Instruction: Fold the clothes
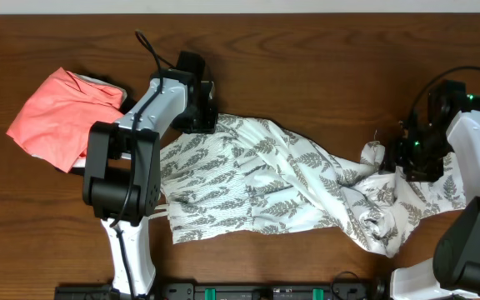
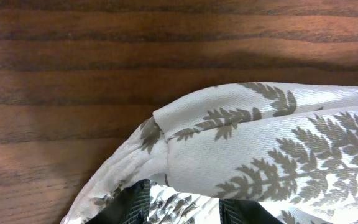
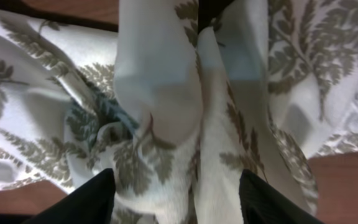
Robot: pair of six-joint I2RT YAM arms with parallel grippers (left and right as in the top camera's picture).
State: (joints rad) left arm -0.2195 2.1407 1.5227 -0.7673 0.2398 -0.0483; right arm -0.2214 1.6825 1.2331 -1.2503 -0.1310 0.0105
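The clothes [image 1: 265, 179], a white dress with grey-green fern print, lie crumpled in a long band across the wooden table. My left gripper [image 1: 201, 112] is at the dress's upper left corner. In the left wrist view its fingers [image 2: 132, 205] stand part open at a raised fold of the dress [image 2: 260, 143]. My right gripper [image 1: 412, 158] hangs over the bunched right end. In the right wrist view its jaws [image 3: 179, 190] stand wide apart, with a rumpled ridge of the dress [image 3: 157, 93] between them.
A coral-pink folded garment [image 1: 57, 117] lies at the far left, beside the left arm. Bare wooden table [image 1: 323, 50] runs along the back. The arms' bases [image 1: 132, 250] stand at the front edge.
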